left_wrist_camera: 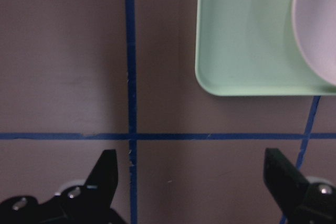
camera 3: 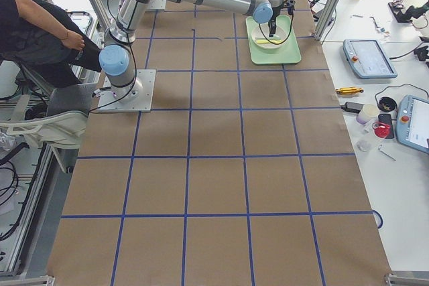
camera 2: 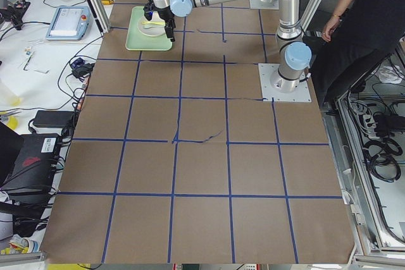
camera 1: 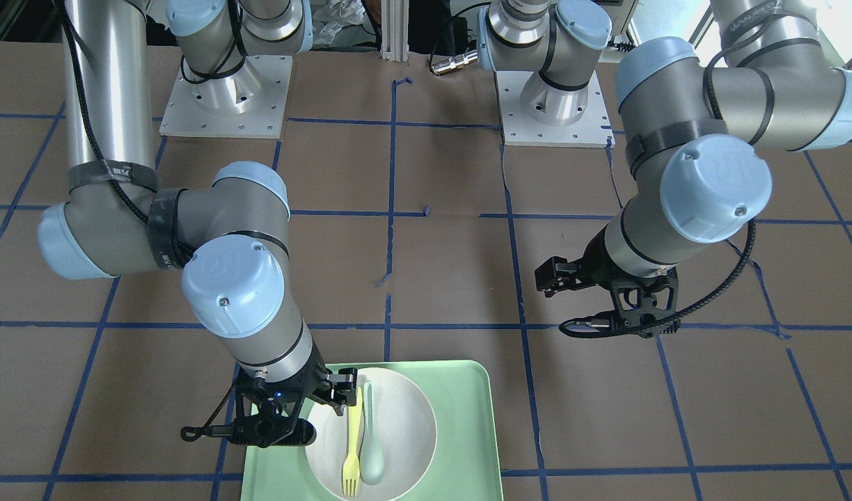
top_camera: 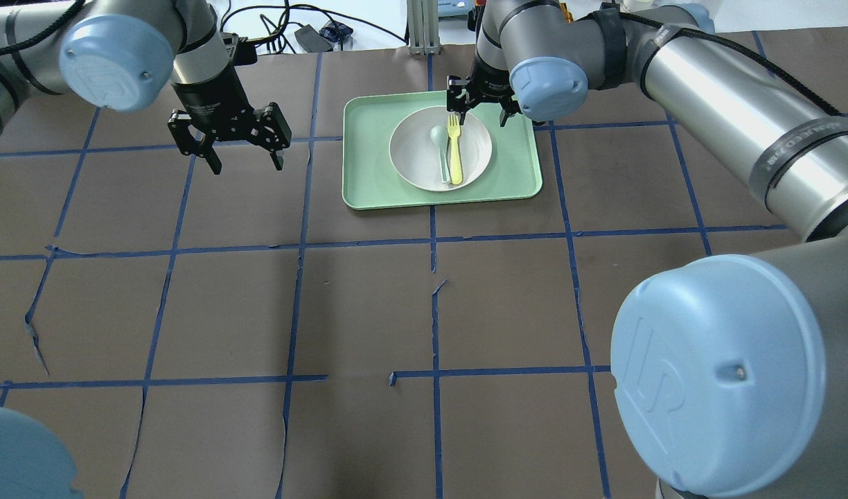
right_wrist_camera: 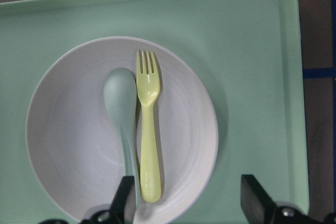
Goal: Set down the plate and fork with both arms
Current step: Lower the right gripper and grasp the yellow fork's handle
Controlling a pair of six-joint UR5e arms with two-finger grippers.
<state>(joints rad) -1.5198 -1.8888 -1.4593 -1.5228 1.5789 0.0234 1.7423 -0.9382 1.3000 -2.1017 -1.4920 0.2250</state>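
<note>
The off-white plate (top_camera: 417,163) sits in the mint-green tray (top_camera: 514,173). The pale-yellow fork (top_camera: 455,156) lies on the plate, beside a grey-green spoon (top_camera: 440,149). My right gripper (top_camera: 478,111) is open and empty, hovering over the plate. In the right wrist view the fork (right_wrist_camera: 148,135) and spoon (right_wrist_camera: 122,108) lie side by side on the plate (right_wrist_camera: 68,145), with the fork's handle end between the open fingers (right_wrist_camera: 126,198). My left gripper (top_camera: 247,165) is open and empty above bare table, left of the tray. The left wrist view shows the tray's corner (left_wrist_camera: 247,40).
The brown table is marked with a blue tape grid (top_camera: 434,242). Both arm bases (camera 1: 224,104) stand on white plates at the robot's side. My right arm's elbow (top_camera: 715,374) looms large in the overhead view. A person (camera 2: 361,23) stands beside the table.
</note>
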